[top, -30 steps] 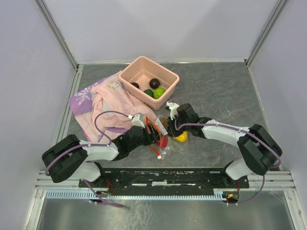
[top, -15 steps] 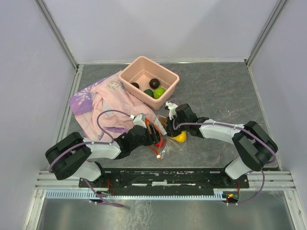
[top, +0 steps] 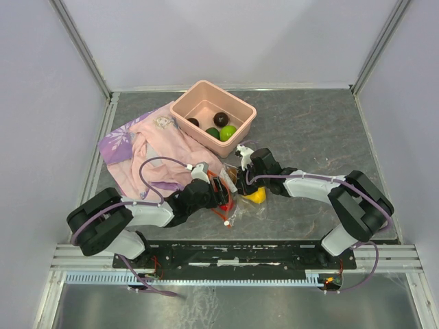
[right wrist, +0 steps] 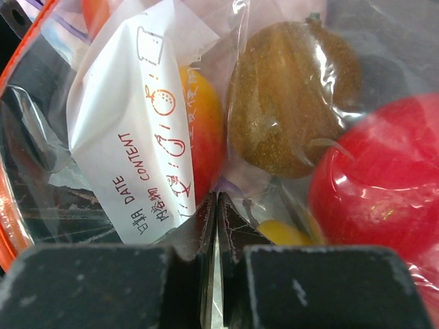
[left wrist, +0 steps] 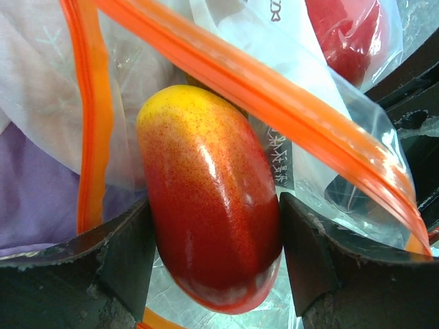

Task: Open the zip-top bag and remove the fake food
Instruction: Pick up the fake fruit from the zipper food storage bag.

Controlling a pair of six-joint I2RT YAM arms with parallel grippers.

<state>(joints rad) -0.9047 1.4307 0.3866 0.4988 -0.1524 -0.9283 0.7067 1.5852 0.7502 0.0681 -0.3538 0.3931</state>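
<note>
While the pink tub [top: 180, 110] far off holds dark and green fruits [top: 221, 127], the zip-top bag [right wrist: 130, 116] near centre holds fake food [right wrist: 295, 96]; left gripper [left wrist: 214, 247], jaws wide, clamps a red-yellow fruit [left wrist: 206, 199]; right gripper [right wrist: 217, 219] pinches closed on the bag

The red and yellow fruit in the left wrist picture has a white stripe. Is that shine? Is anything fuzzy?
Left wrist view: yes, light glaring off the glossy fruit, which looks sharp. Right wrist view: the black fingers at the bottom are too close, so blurry; the crinkly bag glints.
</note>
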